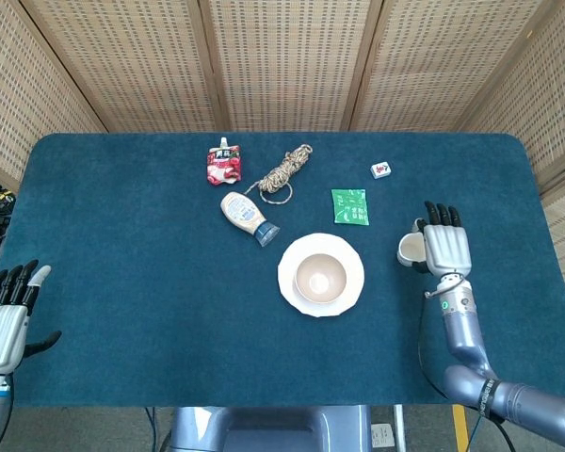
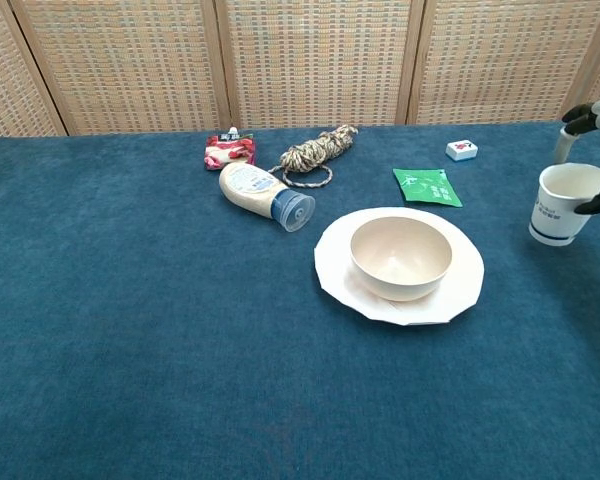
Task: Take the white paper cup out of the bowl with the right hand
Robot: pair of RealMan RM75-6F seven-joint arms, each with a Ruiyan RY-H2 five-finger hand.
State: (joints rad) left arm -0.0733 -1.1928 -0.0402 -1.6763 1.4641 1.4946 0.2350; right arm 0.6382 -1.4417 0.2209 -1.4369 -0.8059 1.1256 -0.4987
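Note:
The white paper cup [image 2: 562,204] with a dark band is held upright over the right side of the table, well right of the bowl; the head view shows the cup [image 1: 411,250] partly under my right hand [image 1: 445,250]. That hand grips the cup by its rim and side; in the chest view only the right hand's fingers [image 2: 592,118] show at the frame edge. The beige bowl [image 1: 320,276] sits empty on a white plate [image 1: 289,292], also seen as bowl [image 2: 401,258] and plate [image 2: 340,280]. My left hand [image 1: 4,325] hangs open off the table's near left edge.
A sauce bottle [image 1: 248,216], a red pouch [image 1: 223,165] and a coil of rope [image 1: 284,172] lie behind the bowl to the left. A green packet [image 1: 349,206] and a small white tile [image 1: 380,169] lie behind it to the right.

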